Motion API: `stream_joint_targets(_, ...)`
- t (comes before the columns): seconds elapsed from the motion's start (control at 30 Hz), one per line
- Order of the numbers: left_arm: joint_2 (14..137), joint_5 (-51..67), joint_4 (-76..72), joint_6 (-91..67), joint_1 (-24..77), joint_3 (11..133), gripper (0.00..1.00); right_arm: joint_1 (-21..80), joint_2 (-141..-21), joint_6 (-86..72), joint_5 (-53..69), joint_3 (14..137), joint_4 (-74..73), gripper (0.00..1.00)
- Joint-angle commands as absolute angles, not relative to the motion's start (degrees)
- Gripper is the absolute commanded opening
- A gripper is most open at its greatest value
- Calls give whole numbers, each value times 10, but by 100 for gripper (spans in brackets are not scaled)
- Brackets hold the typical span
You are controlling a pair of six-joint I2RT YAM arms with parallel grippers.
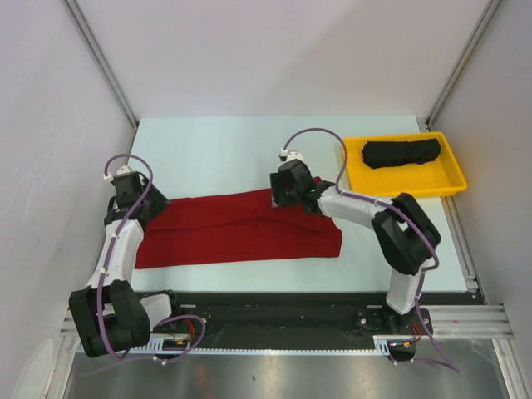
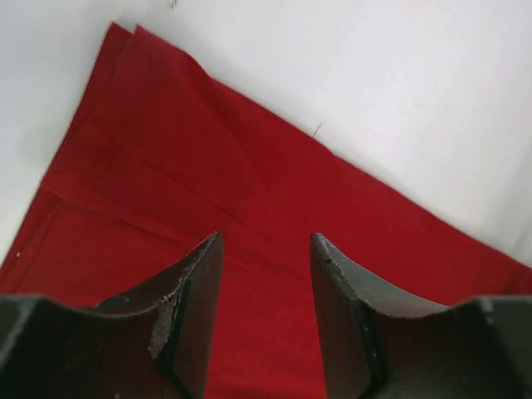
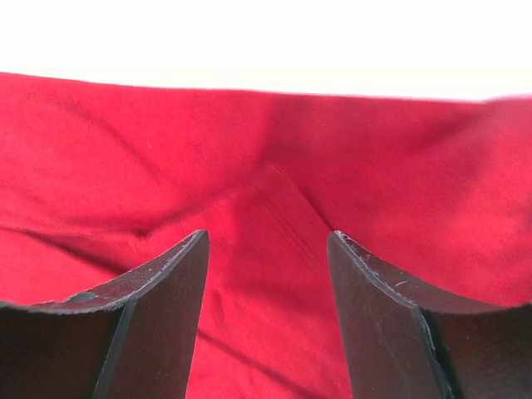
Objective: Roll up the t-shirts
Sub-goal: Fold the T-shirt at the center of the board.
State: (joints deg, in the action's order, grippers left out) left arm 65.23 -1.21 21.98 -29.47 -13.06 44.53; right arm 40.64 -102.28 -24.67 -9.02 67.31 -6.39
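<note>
While the black t-shirt (image 1: 402, 153) lies as a compact dark bundle inside the yellow tray (image 1: 378, 179) at the far right of the table (image 1: 208, 145), the red t-shirt (image 1: 241, 226) lies flat on the table in front of the arms, folded into one long band running left to right; no turn of a roll shows at either end

Left gripper (image 2: 266, 241): fingers spread, nothing between them; it hangs over the band's left end, where the wrist view shows stacked folded edges and a cloth corner against the white surface

Right gripper (image 3: 268, 237): fingers likewise spread and empty, poised over the band's far edge, right of its middle; a shallow crease in the cloth runs between the fingers; whether the tips touch the fabric cannot be told

Progress, as a judgement: the black shirt looks finished, rolled and stowed; the red one looks folded to width but not yet rolled, so roughly half the job is done; left to do: take up one end of the band, roll it along its length, then presumably set it beside the black bundle in the tray
</note>
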Motion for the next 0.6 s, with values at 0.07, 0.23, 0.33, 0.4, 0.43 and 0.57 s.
stream_joint_targets(0.07, 644, 31, 191, -287, -116, 419, 51, 435, -1116, -191, -171, 784, -81, 63)
stream_joint_targets(0.23, 650, 46, 180, -288, -113, 411, 50, 441, -1157, -182, -213, 826, -111, 59)
stream_joint_targets(0.33, 649, 50, 174, -288, -106, 410, 49, 446, -1174, -169, -228, 841, -114, 57)
stream_joint_targets(0.4, 648, 49, 173, -287, -101, 409, 49, 450, -1183, -167, -227, 854, -125, 53)
stream_joint_targets(0.43, 647, 47, 172, -286, -101, 408, 49, 452, -1185, -165, -223, 856, -126, 48)
stream_joint_targets(0.57, 642, 53, 171, -285, -100, 403, 49, 457, -1186, -175, -213, 857, -145, 14)
